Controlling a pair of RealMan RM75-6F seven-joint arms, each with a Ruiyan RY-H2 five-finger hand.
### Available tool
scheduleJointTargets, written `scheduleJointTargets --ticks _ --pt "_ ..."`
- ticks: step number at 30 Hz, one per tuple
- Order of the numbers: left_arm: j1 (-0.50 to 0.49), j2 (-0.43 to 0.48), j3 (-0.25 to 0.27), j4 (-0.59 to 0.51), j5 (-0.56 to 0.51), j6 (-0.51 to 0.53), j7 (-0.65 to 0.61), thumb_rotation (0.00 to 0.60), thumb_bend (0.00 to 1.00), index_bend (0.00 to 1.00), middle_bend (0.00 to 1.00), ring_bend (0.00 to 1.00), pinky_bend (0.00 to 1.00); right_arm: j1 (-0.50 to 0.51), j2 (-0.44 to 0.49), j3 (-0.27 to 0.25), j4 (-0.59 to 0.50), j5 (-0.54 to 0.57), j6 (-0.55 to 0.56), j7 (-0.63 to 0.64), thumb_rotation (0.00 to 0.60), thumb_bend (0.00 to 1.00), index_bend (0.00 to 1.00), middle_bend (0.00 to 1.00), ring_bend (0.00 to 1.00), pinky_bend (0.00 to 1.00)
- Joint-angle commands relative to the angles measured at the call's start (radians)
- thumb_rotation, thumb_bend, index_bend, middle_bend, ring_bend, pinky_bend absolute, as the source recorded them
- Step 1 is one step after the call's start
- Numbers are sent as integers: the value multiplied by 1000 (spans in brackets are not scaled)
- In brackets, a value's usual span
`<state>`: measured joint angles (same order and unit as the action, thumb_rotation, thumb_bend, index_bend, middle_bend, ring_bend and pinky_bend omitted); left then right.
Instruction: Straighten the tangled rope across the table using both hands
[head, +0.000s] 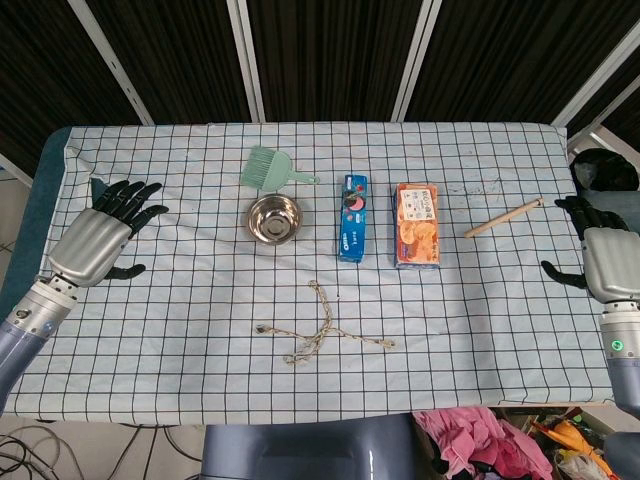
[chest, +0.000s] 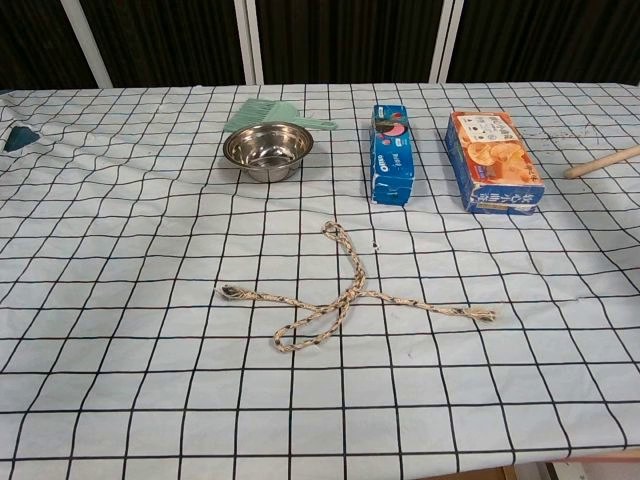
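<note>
A tan braided rope (head: 322, 331) lies crossed over itself near the front middle of the checked tablecloth; the chest view shows the rope (chest: 345, 296) with one end at the left, one at the right and a loop running toward the back. My left hand (head: 105, 232) hovers over the far left of the table, fingers spread, holding nothing. My right hand (head: 600, 250) is at the table's far right edge, fingers apart and empty. Both hands are well away from the rope. Neither hand shows in the chest view.
Behind the rope stand a steel bowl (head: 274, 217), a green brush-like tool (head: 272, 169), a blue biscuit box (head: 353, 217) and an orange box (head: 417, 224). A wooden stick (head: 503, 217) lies at the back right. The table's front edge (head: 300, 415) is close to the rope.
</note>
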<state>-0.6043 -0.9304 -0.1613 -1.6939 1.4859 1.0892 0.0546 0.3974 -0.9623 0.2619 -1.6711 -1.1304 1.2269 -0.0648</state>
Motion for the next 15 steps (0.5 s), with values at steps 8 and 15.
scheduleJointTargets --ticks 8,15 --pt "2 -20 12 22 4 -2 6 600 35 186 38 0 78 6 -20 -9 16 -7 -19 -4 600 140 164 141 227 195" --pt "9 -25 10 37 14 24 -12 600 39 182 53 5 89 8 -25 -16 14 -13 -22 -24 600 141 164 142 230 195"
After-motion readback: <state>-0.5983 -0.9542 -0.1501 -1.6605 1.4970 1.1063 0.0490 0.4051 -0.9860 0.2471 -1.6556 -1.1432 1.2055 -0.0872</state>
